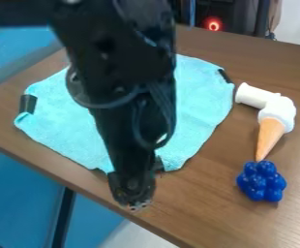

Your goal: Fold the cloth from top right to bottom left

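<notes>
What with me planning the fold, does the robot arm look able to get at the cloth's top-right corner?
Likely yes: the end effector hangs beyond the turquoise cloth's lower edge, but nothing covers the black strip at that corner.

Brown tbl [201, 203]: wht-top toy cone [271, 133], tip by blue bumpy toy [261, 182]; red light [213, 24] bkgd.

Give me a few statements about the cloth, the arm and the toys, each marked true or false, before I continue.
1. The blue toy sits on the cloth. False: it sits on the table.
2. The arm hides part of the cloth. True.
3. The cloth's top right is folded over to the bottom left. False: it lies spread at the upper right.
4. The toy cone's narrow end points toward the blue toy. True.
</notes>
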`<state>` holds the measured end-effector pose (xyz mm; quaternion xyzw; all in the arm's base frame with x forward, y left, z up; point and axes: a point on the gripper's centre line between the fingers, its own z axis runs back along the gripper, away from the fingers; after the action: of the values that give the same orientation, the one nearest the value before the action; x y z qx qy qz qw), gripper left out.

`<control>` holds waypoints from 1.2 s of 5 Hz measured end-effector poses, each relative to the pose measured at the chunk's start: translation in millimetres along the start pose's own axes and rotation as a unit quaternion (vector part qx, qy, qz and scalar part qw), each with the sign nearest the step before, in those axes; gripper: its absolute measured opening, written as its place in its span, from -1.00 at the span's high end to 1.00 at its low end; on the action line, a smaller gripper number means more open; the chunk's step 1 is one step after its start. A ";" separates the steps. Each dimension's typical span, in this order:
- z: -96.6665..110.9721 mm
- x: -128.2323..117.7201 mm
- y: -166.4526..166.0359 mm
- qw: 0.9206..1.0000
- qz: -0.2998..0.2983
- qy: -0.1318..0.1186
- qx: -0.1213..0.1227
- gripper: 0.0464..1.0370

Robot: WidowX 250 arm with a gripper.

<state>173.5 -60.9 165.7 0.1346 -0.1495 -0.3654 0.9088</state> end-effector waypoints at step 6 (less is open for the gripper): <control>-78.8 -1.6 21.9 0.993 0.031 0.106 0.039 -0.92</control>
<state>215.2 -33.9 100.8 0.2028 -0.0702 -0.3144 0.9247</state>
